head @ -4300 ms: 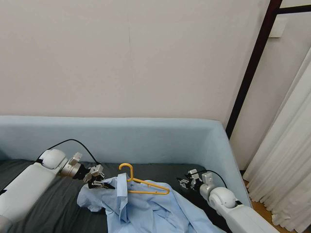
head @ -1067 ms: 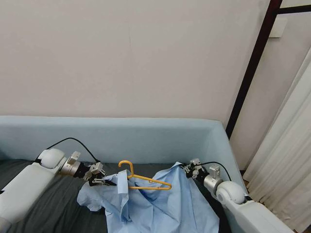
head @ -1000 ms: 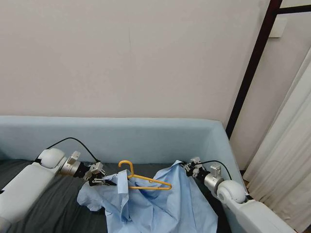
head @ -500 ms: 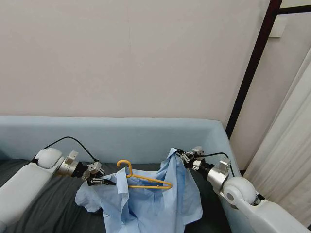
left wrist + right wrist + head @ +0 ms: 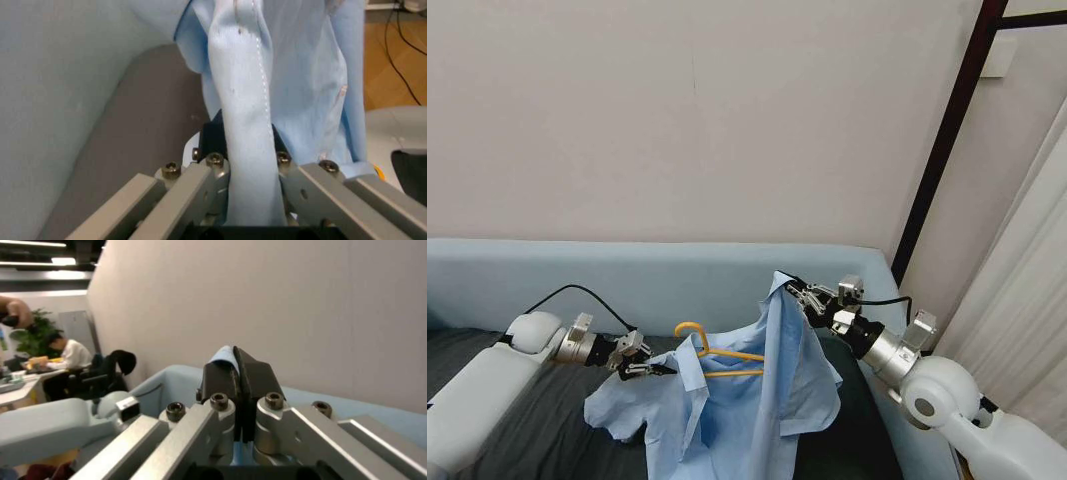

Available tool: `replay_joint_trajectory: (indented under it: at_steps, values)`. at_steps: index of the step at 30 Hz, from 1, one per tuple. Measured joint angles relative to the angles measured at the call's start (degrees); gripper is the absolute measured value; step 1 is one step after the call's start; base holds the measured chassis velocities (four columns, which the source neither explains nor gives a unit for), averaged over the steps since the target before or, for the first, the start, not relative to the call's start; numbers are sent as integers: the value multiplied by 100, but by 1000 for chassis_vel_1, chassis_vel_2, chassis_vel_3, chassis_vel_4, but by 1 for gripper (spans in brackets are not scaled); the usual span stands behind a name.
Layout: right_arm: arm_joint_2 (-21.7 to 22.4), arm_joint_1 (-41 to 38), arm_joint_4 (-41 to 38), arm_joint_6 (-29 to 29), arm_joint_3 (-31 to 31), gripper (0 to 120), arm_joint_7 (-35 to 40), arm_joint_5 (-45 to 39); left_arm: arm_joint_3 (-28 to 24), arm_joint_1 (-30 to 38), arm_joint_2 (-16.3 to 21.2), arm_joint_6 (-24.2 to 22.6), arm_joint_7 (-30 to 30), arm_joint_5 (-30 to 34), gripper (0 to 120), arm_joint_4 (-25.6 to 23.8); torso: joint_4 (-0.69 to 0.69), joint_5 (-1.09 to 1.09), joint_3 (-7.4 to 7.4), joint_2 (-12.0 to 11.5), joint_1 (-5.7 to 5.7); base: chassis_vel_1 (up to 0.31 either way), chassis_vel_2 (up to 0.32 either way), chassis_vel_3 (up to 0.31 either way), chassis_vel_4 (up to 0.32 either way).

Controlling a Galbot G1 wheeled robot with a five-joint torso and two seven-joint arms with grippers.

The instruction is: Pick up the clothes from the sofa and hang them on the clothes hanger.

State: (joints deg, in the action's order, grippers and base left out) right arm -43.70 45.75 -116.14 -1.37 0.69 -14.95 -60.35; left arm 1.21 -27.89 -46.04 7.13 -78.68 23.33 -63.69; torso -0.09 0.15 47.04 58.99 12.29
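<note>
We note right pincer (image 5: 790, 291) clamped on blue shirt (image 5: 767, 392) edge, held above sofa (image 5: 627, 280) backrest; left pincer (image 5: 660, 370) grips another fold near seat. Yellow hanger (image 5: 732, 356) lies within shirt between them.

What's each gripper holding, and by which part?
Both hold the light blue shirt: the left gripper clamps a folded fabric edge; the right gripper pinches a raised corner.
</note>
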Motion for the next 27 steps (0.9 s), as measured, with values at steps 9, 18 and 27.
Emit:
replay_joint_trajectory:
  at_steps: [9,18,27]
  values:
    - [72,341,-360,-74,-122,0,-161,389,-18,-190,-103,10,922,726,2,-118,1,0,0,0,0,0,0,0,0]
    - [130,1004,-274,-250,-179,0,-388,1331,-183,-258,-101,-61,1937,1929,2,-625,0,0,0,0,0,0,0,0,0]
    - [114,1320,-16,-239,-141,20,-180,2054,-254,192,327,-197,1979,2381,2,-1416,1,1,0,0,0,0,0,0,0]
